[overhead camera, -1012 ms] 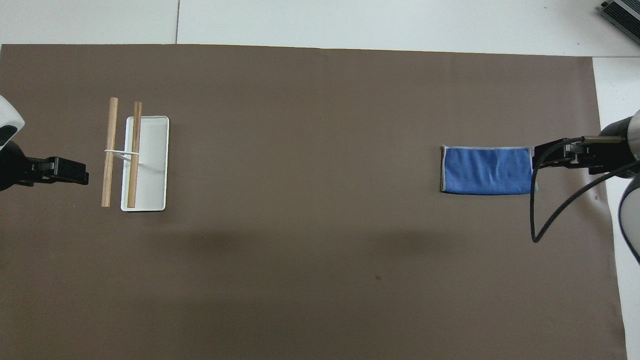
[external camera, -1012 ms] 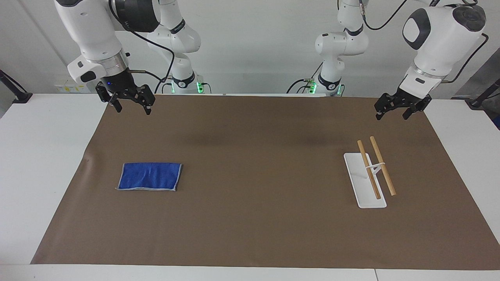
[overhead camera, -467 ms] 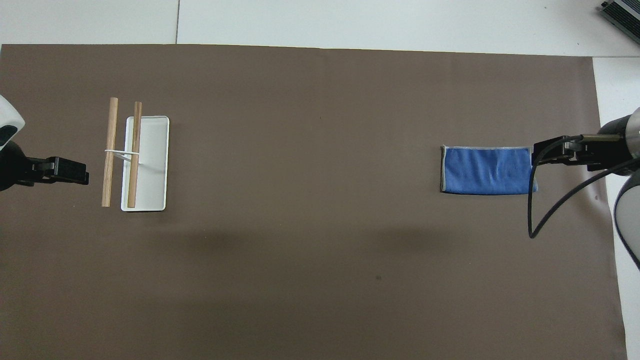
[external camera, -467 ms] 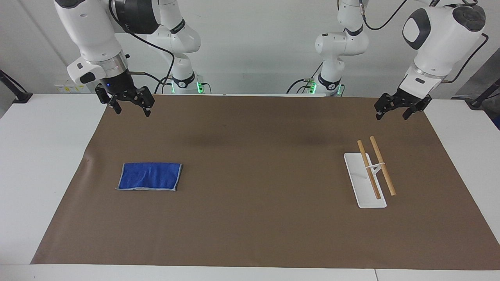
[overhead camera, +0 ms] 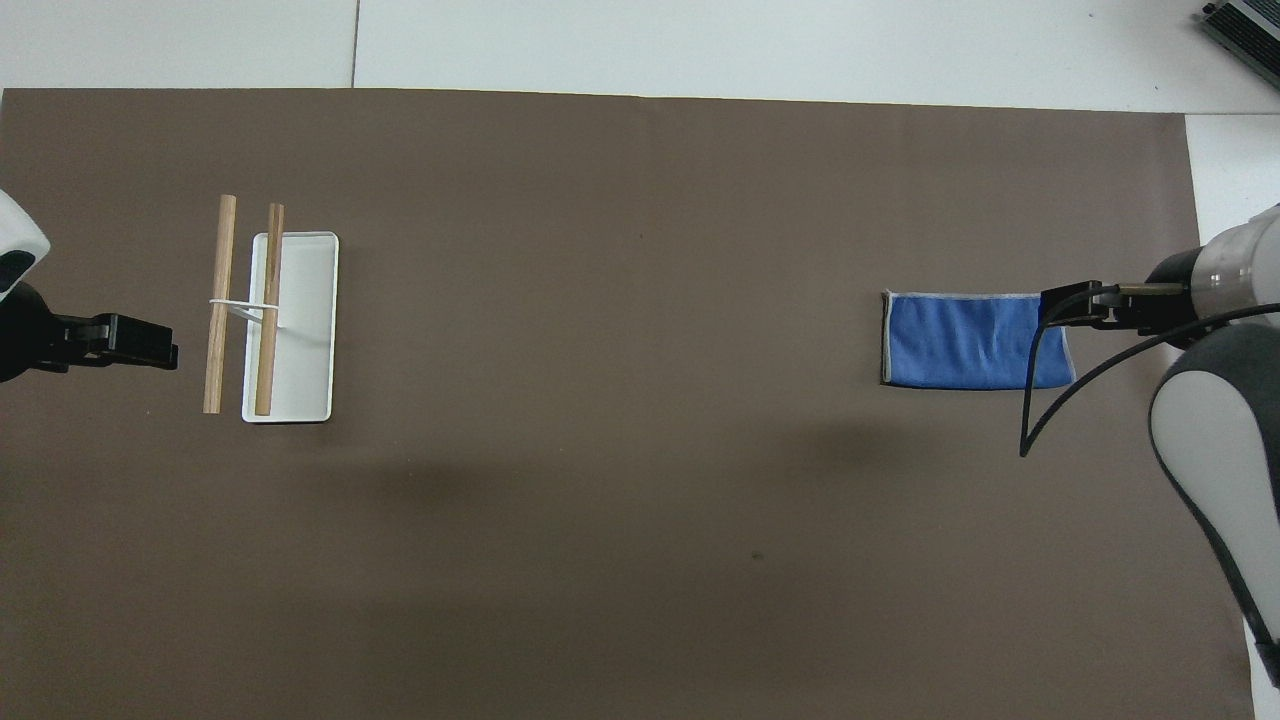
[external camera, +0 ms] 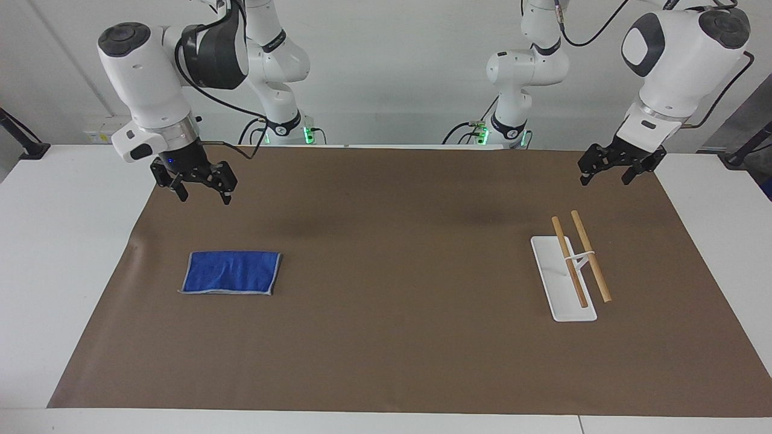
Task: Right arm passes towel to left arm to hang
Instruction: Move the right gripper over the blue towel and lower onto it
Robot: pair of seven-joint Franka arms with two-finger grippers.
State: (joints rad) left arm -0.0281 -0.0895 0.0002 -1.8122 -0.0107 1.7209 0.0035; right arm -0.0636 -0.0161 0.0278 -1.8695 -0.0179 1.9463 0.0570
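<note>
The right arm's black two-finger end effector (external camera: pixel 201 191) has descended over the last second and shifted toward the small rectangular royal-blue towel with pale grey edging (external camera: pixel 231 273). It now hangs over the brown paper mat (external camera: pixel 386 337) on the white worktop (external camera: pixel 66 253), above the towel's outer end. Its fingers are spread wide and carry nothing.

The towel lies flat and unmoved on the mat at the right arm's end of the worktop, not yet contacted.

The left arm's black two-finger end effector (external camera: pixel 608 173) waits, released and unchanged, over the mat near the white-based rack with two wooden rods (external camera: pixel 573 268).

Assessment: the approach phase is under way; grasp, handover and hanging are all outstanding.
</note>
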